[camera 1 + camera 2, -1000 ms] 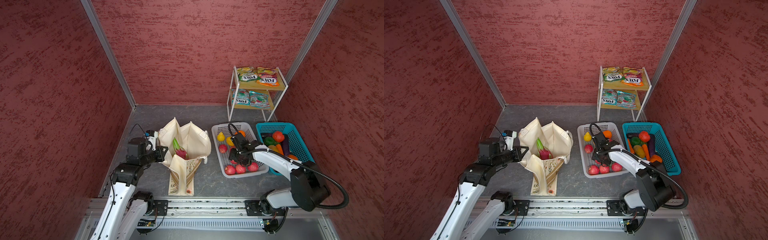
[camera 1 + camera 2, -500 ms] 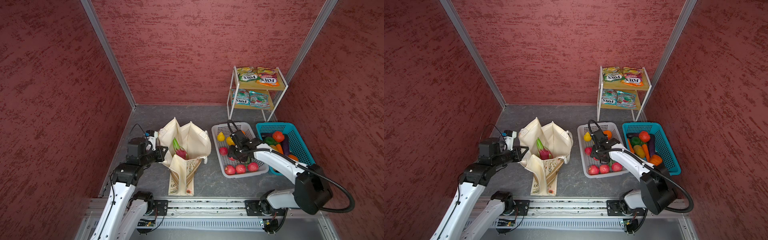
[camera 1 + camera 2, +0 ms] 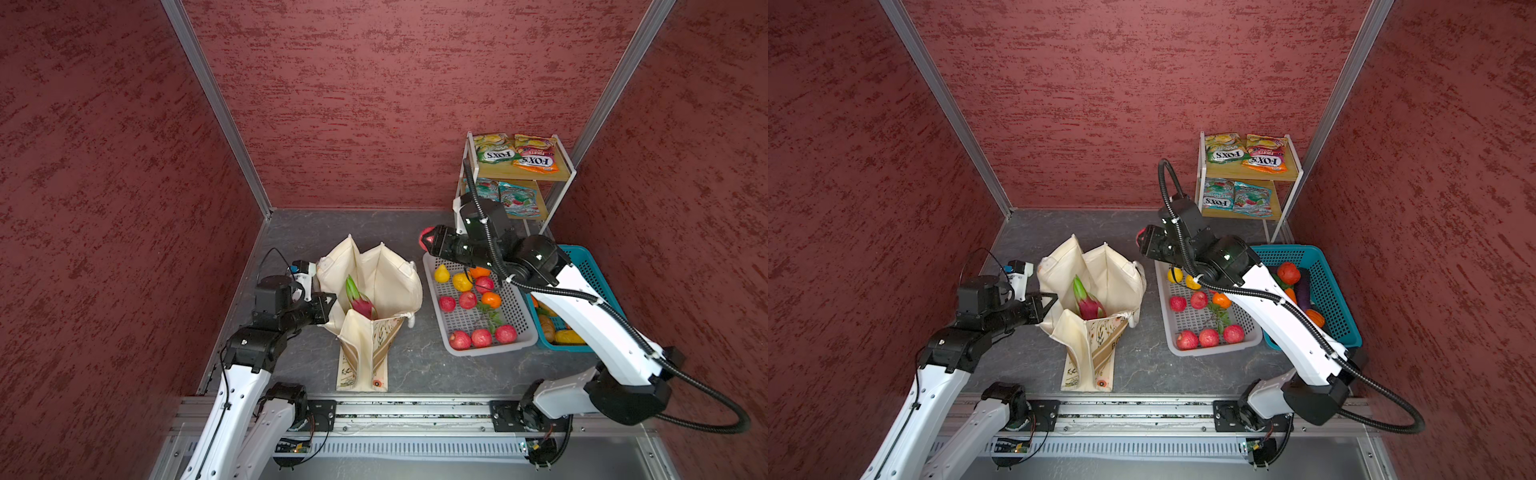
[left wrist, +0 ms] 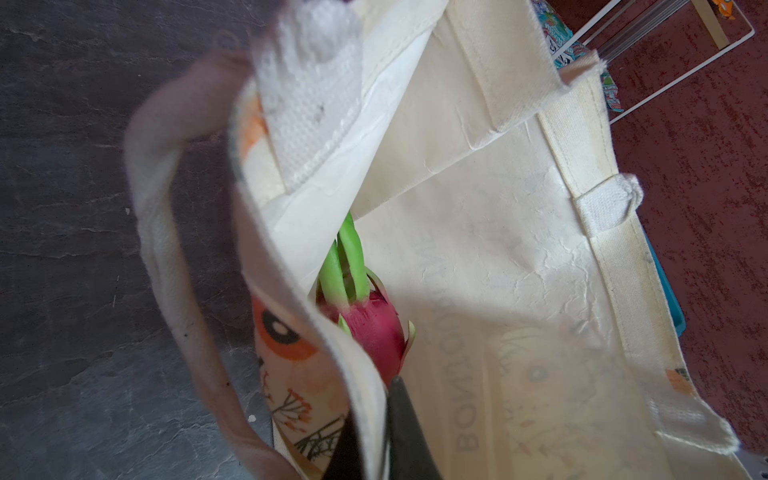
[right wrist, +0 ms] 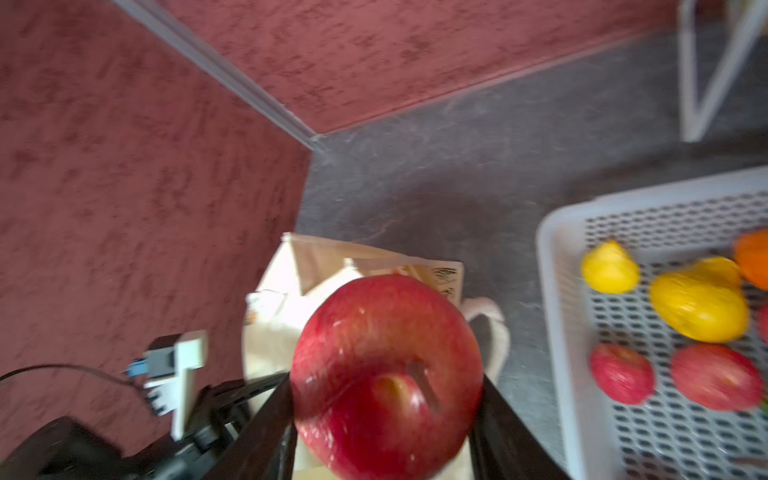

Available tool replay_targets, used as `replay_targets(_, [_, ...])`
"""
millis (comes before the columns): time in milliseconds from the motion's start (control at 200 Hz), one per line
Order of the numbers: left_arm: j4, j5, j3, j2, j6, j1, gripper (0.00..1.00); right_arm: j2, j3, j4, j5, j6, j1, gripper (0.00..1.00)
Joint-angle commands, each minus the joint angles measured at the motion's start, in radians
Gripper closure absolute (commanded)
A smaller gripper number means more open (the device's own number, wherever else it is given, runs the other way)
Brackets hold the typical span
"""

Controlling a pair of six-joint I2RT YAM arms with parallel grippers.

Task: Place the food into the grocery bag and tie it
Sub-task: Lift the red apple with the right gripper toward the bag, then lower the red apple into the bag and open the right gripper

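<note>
Grocery bag [image 3: 388,274] stands mid-frame on the counter [image 3: 415,365]. The left claw [image 3: 327,301] is clenched on its left rim, keeping the mouth wide, with a dragon fruit [image 3: 360,305] inside. To the right, the right claw [image 3: 432,242] grips a red apple [image 5: 386,374] by the grey basket's [image 3: 490,350] upper-left corner. It should centre the apple over the opening, lower it, then release.

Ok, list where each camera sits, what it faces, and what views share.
Top views: high over the rail, looking down toward the back wall at bag, grey basket, shelf; left arm, right arm show.
Left wrist: on the left arm, looking into the open bag at the dragon fruit; left fingers pinch its rim.
Right wrist: on the right arm, looking past the apple in the right fingers toward the bag; the left arm shows.
Shared: every view shows the bag; top views and right wrist, the apple.
</note>
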Motion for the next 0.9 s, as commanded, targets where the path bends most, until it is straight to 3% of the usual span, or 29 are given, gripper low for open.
replay_targets(0, [0.001, 0.008, -0.013, -0.009, 0.001, 0.005, 0.89, 0.15, 0.124, -0.093, 0.023, -0.046, 0.079, 0.46])
replay_targets(326, [0.002, 0.009, -0.014, -0.012, 0.001, 0.005, 0.89, 0.581, 0.466, -0.367, 0.056, -0.12, 0.23, 0.42])
replay_targets(631, [0.001, 0.007, -0.014, -0.017, 0.001, 0.005, 0.89, 0.645, 0.409, -0.331, 0.044, -0.124, 0.233, 0.37])
replay_targets(772, [0.001, 0.007, -0.013, -0.016, 0.001, 0.005, 0.89, 0.653, 0.402, -0.34, 0.06, -0.122, 0.233, 0.25])
replay_targets(817, [0.002, 0.008, -0.014, -0.016, 0.001, 0.006, 0.89, 0.651, 0.403, -0.344, 0.066, -0.121, 0.233, 0.02])
replay_targets(897, [0.003, 0.005, -0.014, -0.015, 0.001, 0.005, 0.89, 0.636, 0.41, -0.353, 0.084, -0.116, 0.233, 0.01])
